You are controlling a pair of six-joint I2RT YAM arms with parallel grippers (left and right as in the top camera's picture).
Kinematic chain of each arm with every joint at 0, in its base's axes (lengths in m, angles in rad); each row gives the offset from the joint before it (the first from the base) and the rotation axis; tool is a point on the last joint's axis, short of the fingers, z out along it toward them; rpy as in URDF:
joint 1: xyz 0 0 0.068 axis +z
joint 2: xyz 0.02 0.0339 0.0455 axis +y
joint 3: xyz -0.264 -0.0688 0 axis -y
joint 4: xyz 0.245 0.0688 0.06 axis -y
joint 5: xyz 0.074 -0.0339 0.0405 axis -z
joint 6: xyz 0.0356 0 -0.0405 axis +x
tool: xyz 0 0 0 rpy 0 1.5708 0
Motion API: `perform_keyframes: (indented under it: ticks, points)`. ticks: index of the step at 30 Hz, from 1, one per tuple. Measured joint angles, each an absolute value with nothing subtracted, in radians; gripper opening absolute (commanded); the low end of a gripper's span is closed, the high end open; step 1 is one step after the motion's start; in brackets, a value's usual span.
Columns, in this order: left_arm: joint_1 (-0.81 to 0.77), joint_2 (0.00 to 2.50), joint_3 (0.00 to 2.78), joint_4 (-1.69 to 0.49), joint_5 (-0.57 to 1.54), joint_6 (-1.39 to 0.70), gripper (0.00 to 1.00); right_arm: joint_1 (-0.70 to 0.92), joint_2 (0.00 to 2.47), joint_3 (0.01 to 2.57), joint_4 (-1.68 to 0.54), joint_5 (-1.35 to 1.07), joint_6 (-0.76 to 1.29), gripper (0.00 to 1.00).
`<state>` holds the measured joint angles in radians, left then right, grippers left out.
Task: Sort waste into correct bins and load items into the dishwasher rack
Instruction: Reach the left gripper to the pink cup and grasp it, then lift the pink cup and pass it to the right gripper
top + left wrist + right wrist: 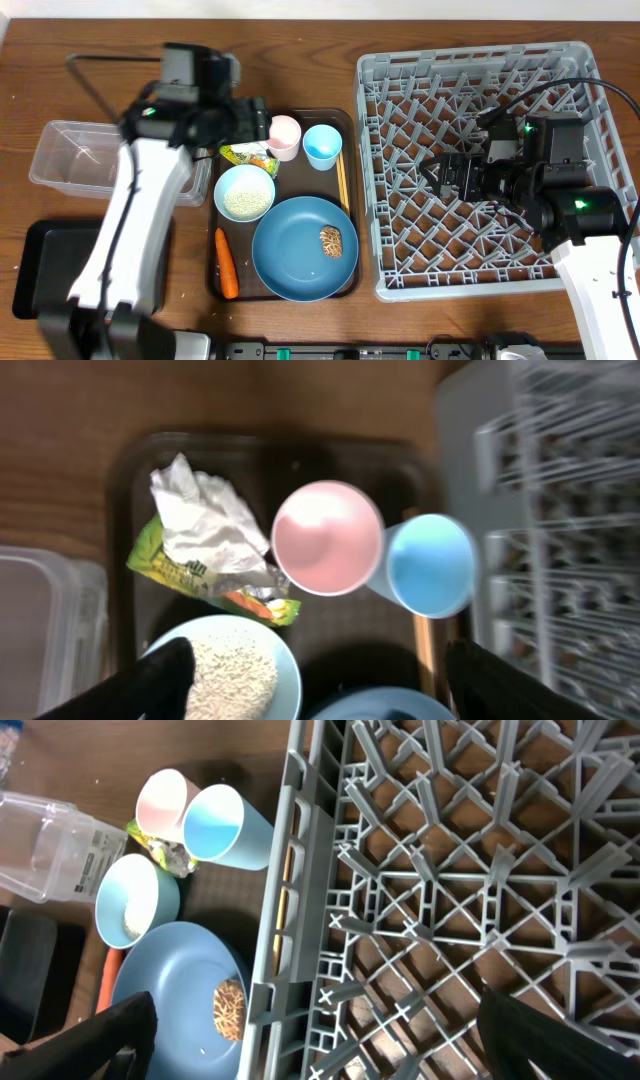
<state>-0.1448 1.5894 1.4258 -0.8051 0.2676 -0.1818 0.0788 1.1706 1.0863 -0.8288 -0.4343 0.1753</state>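
Note:
On the brown serving tray (350, 290) lie the blue plate (290, 255) with the brown lump (331, 241), the light-blue bowl of rice (244, 192), the carrot (226, 263), the pink cup (285, 135), the light-blue cup (323, 146), the chopsticks (342, 180) and the yellow-green wrapper (248, 154) with its tissue (205, 525). My left gripper (250, 118) is open and empty above the wrapper and pink cup (327, 538). My right gripper (432, 170) is open and empty over the grey rack (480, 250); its fingertips (320, 1050) hang to the right of the rack's left wall.
The clear tub (75, 155) stands at the left and the black tray (45, 265) in front of it, partly under my left arm. My left arm's cable shows at the back left. The rack holds no items.

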Motion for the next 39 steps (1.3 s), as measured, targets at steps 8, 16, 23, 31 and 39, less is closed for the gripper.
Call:
perform_keyframes:
  ticks: [8,16,23,31,39]
  points:
    - [-0.209,1.796,1.426,-0.734,0.174,-0.188,0.48,0.079,1.171,1.086,-0.834,-0.438,0.175,0.95]
    - [-0.210,1.912,1.426,-0.690,0.118,-0.214,0.33,0.079,1.171,1.087,-0.852,-0.438,0.175,0.95]
    - [-0.210,1.959,1.426,-0.669,0.111,-0.217,0.06,0.079,1.171,1.087,-0.856,-0.438,0.175,0.94]
    - [-0.210,1.880,1.426,-0.685,0.104,-0.217,0.06,0.079,1.171,1.087,-0.850,-0.428,0.176,0.99]
    - [-0.209,1.569,1.427,-0.748,0.215,-0.181,0.06,0.079,1.171,1.087,-0.771,-0.460,0.169,0.89]
